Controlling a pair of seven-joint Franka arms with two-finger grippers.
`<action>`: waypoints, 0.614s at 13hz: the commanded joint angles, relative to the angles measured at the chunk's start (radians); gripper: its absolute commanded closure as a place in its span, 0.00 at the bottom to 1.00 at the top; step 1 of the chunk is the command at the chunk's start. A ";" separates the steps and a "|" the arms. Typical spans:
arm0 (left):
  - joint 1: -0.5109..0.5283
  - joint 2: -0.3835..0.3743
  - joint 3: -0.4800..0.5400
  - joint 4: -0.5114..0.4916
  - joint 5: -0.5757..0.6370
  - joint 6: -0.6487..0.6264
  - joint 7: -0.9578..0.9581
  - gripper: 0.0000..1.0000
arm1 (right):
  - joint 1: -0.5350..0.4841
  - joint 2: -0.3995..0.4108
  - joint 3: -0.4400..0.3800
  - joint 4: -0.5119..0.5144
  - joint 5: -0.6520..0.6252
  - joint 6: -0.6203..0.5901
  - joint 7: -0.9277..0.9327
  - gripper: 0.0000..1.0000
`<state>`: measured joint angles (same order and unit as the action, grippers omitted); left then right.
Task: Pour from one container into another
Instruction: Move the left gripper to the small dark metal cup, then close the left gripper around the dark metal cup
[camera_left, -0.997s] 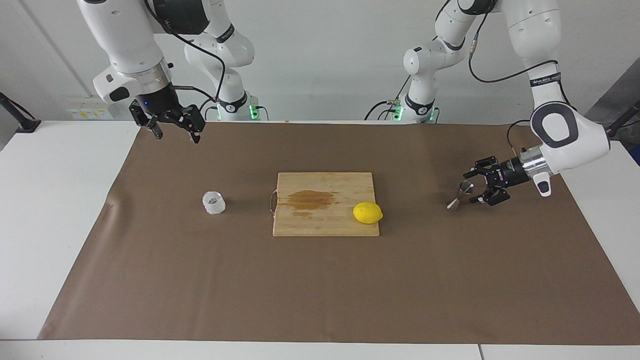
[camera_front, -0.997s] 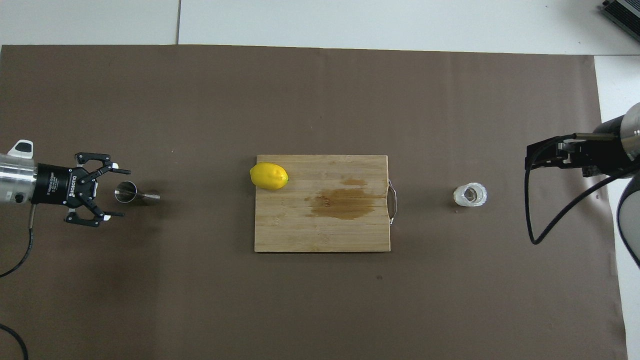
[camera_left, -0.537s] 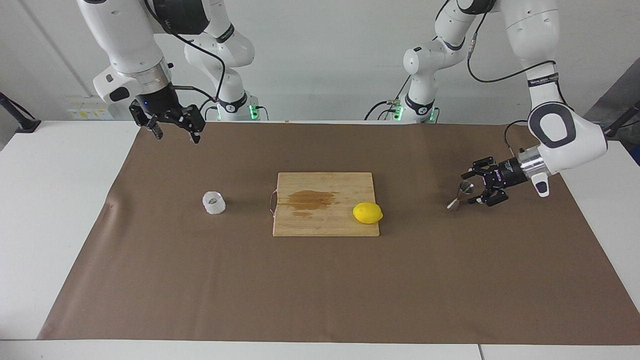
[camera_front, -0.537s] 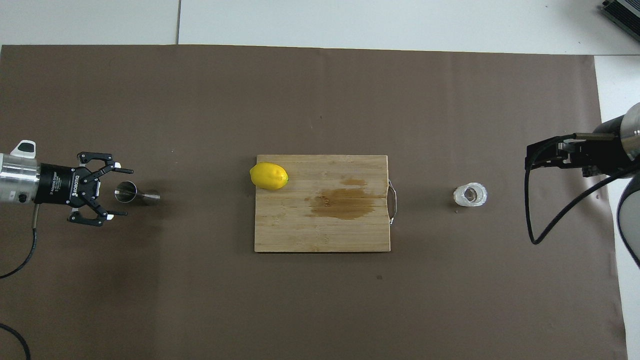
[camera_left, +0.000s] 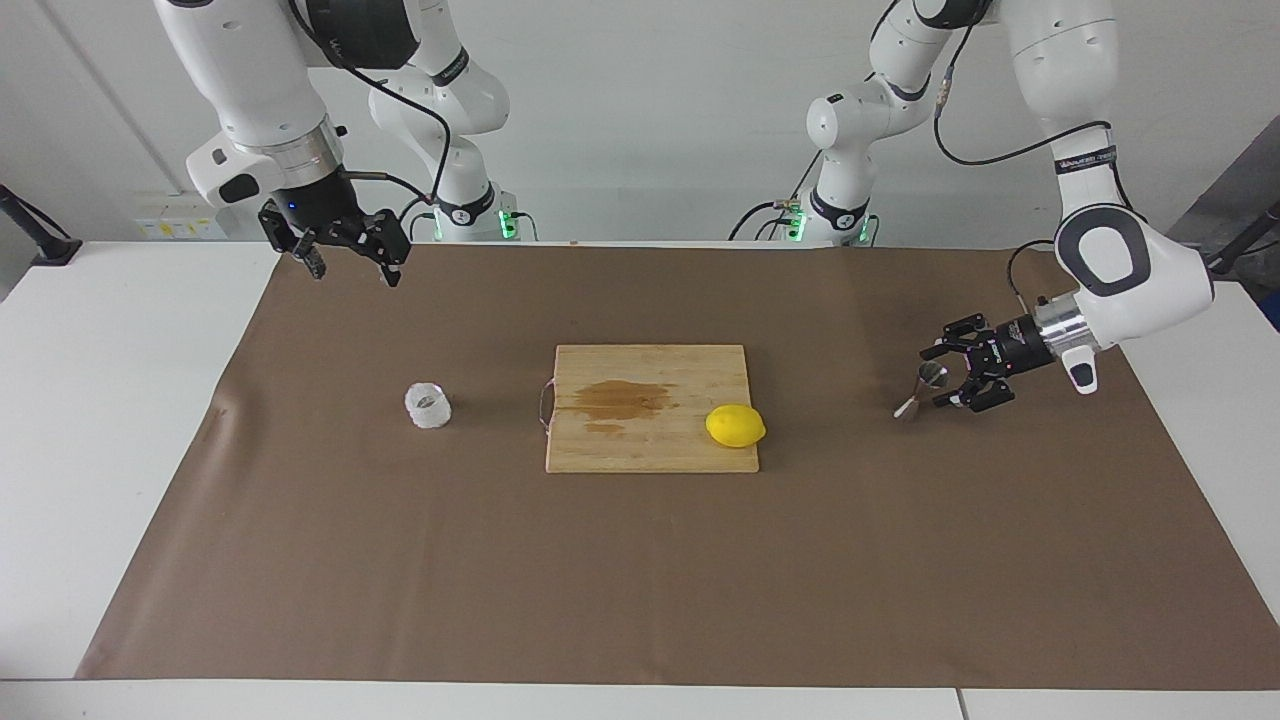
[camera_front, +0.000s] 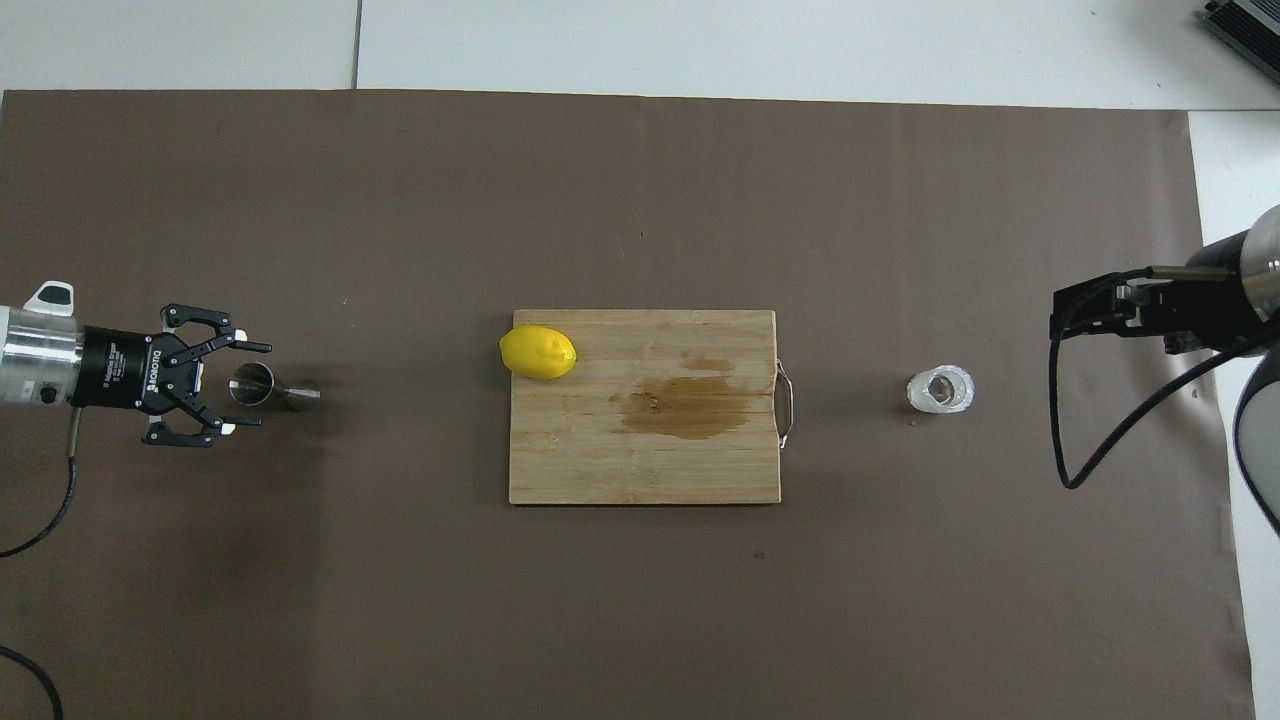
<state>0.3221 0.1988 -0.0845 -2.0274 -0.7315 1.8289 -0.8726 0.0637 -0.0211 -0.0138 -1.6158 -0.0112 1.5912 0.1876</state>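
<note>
Left fingers (camera_front: 250, 384) apart, one on each side of the upper cone of the jigger (camera_front: 262, 385); contact not discernible, no firm hold seen. Jigger stands on the brown paper (camera_left: 640, 560) at the left arm's end of the bench (camera_left: 100, 400).

Right fingers (camera_left: 352, 268) parted, holding nothing, raised over the paper's edge by the right arm's base. Glass cup (camera_left: 428, 405) sits below them and toward the cutting board (camera_left: 650, 450), well apart from both fingers.

Count: one jigger, one glass cup, one lemon (camera_left: 735, 426), one cutting board. Lemon on the board's corner toward the left fingers.
</note>
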 joint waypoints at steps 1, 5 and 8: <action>-0.011 -0.032 0.009 -0.036 -0.020 0.017 -0.029 0.18 | -0.010 0.004 0.005 0.010 0.007 -0.014 -0.025 0.00; -0.011 -0.035 0.009 -0.031 -0.020 0.013 -0.036 0.27 | -0.010 0.004 0.005 0.010 0.007 -0.014 -0.025 0.00; -0.012 -0.035 0.009 -0.030 -0.020 0.015 -0.052 0.37 | -0.010 0.004 0.005 0.010 0.007 -0.014 -0.025 0.00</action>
<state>0.3220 0.1931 -0.0843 -2.0275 -0.7323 1.8289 -0.9018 0.0637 -0.0211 -0.0138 -1.6158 -0.0112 1.5912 0.1876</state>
